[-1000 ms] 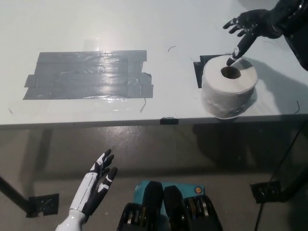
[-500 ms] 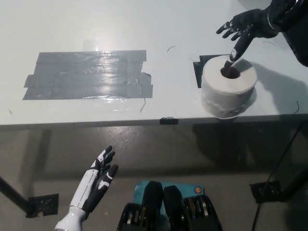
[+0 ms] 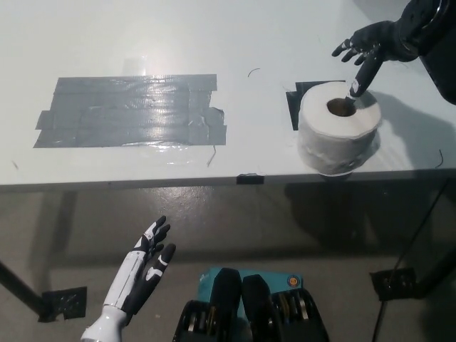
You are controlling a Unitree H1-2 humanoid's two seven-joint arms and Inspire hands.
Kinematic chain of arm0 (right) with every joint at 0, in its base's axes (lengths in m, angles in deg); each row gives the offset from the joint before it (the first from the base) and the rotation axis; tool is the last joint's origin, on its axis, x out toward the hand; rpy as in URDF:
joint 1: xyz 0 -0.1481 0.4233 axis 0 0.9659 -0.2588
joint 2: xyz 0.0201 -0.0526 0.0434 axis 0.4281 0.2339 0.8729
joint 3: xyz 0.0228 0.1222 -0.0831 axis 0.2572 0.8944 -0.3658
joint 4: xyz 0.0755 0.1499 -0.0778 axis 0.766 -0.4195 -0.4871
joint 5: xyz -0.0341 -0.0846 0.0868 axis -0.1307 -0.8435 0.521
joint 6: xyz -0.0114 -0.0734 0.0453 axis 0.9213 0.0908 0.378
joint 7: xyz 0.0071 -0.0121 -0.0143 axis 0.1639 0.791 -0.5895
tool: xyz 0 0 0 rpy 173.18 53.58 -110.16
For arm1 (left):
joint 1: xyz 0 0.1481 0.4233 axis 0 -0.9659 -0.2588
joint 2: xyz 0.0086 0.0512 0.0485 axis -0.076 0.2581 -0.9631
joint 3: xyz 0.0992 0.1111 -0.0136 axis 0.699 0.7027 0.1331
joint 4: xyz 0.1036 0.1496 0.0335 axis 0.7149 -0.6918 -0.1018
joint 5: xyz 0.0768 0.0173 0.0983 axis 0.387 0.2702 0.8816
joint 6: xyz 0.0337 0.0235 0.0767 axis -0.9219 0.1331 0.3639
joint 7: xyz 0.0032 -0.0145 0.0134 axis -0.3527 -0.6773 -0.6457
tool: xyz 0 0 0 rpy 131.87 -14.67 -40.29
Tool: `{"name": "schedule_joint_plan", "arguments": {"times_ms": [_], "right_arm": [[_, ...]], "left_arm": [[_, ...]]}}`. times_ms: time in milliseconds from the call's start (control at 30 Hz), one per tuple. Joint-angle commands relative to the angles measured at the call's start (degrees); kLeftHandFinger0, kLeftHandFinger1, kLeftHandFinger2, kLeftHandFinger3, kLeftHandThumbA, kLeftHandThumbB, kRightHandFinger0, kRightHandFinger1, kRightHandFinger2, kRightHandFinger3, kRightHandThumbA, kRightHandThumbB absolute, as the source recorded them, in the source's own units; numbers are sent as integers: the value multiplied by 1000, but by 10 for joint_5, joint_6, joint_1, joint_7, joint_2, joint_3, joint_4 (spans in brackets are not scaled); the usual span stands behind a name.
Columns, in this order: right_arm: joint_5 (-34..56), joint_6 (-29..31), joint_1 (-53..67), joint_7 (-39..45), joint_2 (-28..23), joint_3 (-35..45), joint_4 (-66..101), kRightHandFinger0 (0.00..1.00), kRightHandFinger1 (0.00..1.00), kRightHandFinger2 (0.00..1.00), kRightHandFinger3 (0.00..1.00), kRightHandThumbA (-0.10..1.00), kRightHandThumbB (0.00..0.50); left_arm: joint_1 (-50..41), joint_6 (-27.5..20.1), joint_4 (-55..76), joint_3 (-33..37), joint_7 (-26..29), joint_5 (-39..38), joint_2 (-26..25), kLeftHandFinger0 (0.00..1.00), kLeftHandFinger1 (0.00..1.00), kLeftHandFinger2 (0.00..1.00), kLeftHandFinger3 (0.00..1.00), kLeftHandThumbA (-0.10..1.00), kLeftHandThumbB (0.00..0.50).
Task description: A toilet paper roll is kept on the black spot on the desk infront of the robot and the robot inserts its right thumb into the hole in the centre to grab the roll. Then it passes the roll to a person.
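Observation:
A white toilet paper roll (image 3: 338, 135) stands on end near the desk's front edge, covering most of a black spot (image 3: 293, 105) whose corner shows at its left. Its dark centre hole (image 3: 340, 107) faces up. My black right hand (image 3: 370, 47) hovers open just behind the roll, fingers spread, with its thumb pointing down to the right edge of the hole. The thumb tip is at the hole's back right edge. My white left hand (image 3: 137, 274) rests open below the desk edge at lower left.
The white desk (image 3: 235, 43) has a large patch of grey tape (image 3: 132, 110) at its left half. Its front edge (image 3: 214, 178) runs across the middle of the picture, with floor and a black table foot (image 3: 399, 281) below.
My right hand shifted slightly right and its thumb moved from the hole's left edge to its right edge. The roll and left hand have stayed put.

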Motion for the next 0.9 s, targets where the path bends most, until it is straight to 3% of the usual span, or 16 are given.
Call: {"name": "schedule_joint_plan", "arguments": {"times_ms": [0, 133, 267, 533, 867], "right_arm": [[-17, 17, -25, -28, -2, 7, 3, 1000, 1000, 1000, 1000, 1000, 435], [-24, 47, -20, -38, 0, 6, -5, 1000, 1000, 1000, 1000, 1000, 429], [-26, 44, -9, -66, 4, 14, 4, 1000, 1000, 1000, 1000, 1000, 456], [-32, 35, 7, -98, 10, 24, 18, 1000, 1000, 1000, 1000, 1000, 417], [-30, 22, 18, -113, 23, 41, 9, 1000, 1000, 1000, 1000, 1000, 461]], "left_arm": [[11, 1, 18, 1, -9, 2, -7, 1000, 1000, 1000, 1000, 905, 70], [12, 2, 19, 1, -9, 5, -7, 1000, 1000, 1000, 1000, 916, 75], [13, 1, 20, 1, -10, 6, -7, 1000, 1000, 1000, 1000, 916, 76], [18, -3, 17, -1, -10, 6, -7, 1000, 1000, 1000, 1000, 911, 76], [19, -2, 17, 1, -13, 5, -7, 1000, 1000, 1000, 1000, 906, 68]]}}
